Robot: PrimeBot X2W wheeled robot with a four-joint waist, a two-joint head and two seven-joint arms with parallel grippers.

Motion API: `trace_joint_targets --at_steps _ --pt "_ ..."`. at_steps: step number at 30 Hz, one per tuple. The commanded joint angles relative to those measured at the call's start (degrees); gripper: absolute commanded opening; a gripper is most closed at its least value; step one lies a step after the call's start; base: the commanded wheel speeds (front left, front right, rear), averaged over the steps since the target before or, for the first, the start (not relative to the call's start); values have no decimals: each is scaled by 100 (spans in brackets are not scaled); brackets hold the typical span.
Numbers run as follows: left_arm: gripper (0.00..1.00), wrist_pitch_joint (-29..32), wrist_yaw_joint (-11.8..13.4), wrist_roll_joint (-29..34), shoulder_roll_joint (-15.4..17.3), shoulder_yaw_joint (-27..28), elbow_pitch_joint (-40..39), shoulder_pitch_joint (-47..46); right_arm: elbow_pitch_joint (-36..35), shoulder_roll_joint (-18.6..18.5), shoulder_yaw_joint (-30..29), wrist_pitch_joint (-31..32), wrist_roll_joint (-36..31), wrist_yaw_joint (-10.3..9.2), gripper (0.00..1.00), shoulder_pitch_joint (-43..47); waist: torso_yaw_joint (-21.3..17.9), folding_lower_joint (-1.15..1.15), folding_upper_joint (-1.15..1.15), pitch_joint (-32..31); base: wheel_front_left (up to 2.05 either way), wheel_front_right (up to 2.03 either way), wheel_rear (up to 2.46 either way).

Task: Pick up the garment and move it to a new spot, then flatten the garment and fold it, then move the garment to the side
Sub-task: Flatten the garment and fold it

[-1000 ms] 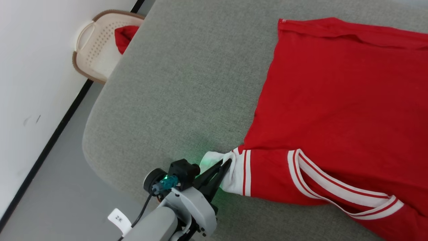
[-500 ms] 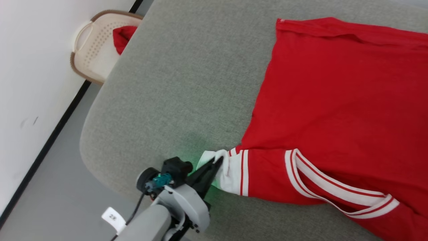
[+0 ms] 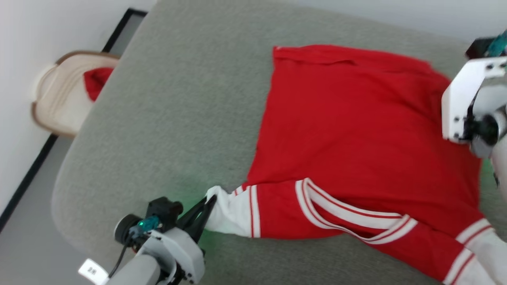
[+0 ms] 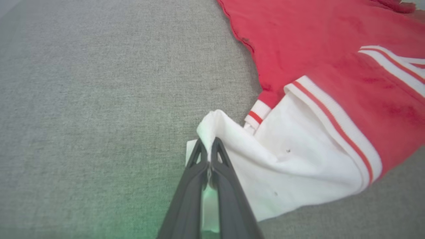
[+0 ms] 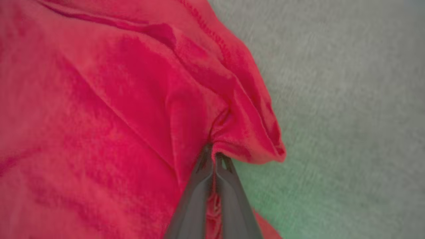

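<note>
Grey upholstered surface [image 3: 170, 103] carries one garment [image 3: 356, 130], spread from centre toward 3 o'clock. Two grippers clamp it, fingers pressed together. The left gripper [image 4: 208, 147] pinches the white sleeve at 7 o'clock, and the right gripper [image 5: 214, 152] pinches a red fold at 3 o'clock. One basket [image 3: 49, 111] with one red bundle [image 3: 95, 81] sits at 10 o'clock.

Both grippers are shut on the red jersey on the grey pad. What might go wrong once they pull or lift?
1. The left gripper pinches just a thin fold at the tip of the white sleeve; it may slip out under the weight of the garment.
2. The right gripper bites a bunched red edge, so pulling may drag in creases rather than flatten.
</note>
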Motion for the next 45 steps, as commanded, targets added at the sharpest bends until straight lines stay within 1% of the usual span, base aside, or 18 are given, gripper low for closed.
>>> trace_joint_targets --at_steps 1,4,6,9,14,18,25,28,32,33,34,35,37,40,45 --pt "0 2 -9 20 48 18 -14 95 -141 -105 167 101 215 18 0 347 -492 0 0 -437 0 0 0" --pt "0 4 38 -4 152 42 -41 234 -1011 -460 567 215 928 9 0 985 -697 0 0 -597 0 0 0" --pt "0 14 86 -38 205 57 -72 317 -1582 -720 699 258 1356 9 0 1439 -820 0 0 -698 0 0 0" --pt "0 42 146 -71 299 78 -126 442 -2252 -1075 700 236 1788 9 0 2088 -981 0 0 -829 0 0 0" --pt "0 86 240 -127 412 92 -295 655 -2964 -1297 397 145 2178 9 0 3103 -1199 0 0 -1017 0 0 0" --pt "0 128 281 -166 494 78 -455 777 -3314 -1279 55 85 2230 9 0 3821 -1289 0 0 -1113 0 0 0" --pt "0 207 380 -224 617 96 -733 921 -3765 -992 -407 38 2039 9 0 4895 -1382 0 0 -1181 0 0 0" --pt "0 214 420 -244 645 102 -808 980 -3845 -803 -515 -74 1931 9 0 5167 -1415 0 0 -1176 0 0 0" --pt "0 234 467 -274 677 115 -892 1022 -3855 -605 -504 -174 1772 9 0 5284 -1461 0 0 -1169 0 0 0" --pt "0 239 480 -278 678 113 -910 1038 -3878 -571 -487 -191 1732 9 16 5291 -1473 0 0 -1178 0 0 0" --pt "0 244 481 -280 682 108 -927 1053 -3923 -561 -477 -261 1681 10 39 5291 -1480 0 0 -1184 0 0 0" --pt "0 245 488 -283 692 102 -938 1067 -3935 -557 -506 -320 1617 10 100 5294 -1490 0 0 -1196 0 0 0" --pt "0 253 501 -292 696 93 -961 1084 -3994 -501 -538 -384 1569 9 100 5326 -1503 0 0 -1216 0 0 0" --pt "0 265 528 -301 707 72 -988 1108 -4150 -512 -617 -506 1464 6 100 5429 -1514 0 0 -1259 0 0 0" --pt "0 271 530 -328 733 52 -1048 1172 -4723 -475 -791 -815 1176 7 100 5685 -1515 0 0 -1309 0 0 0"
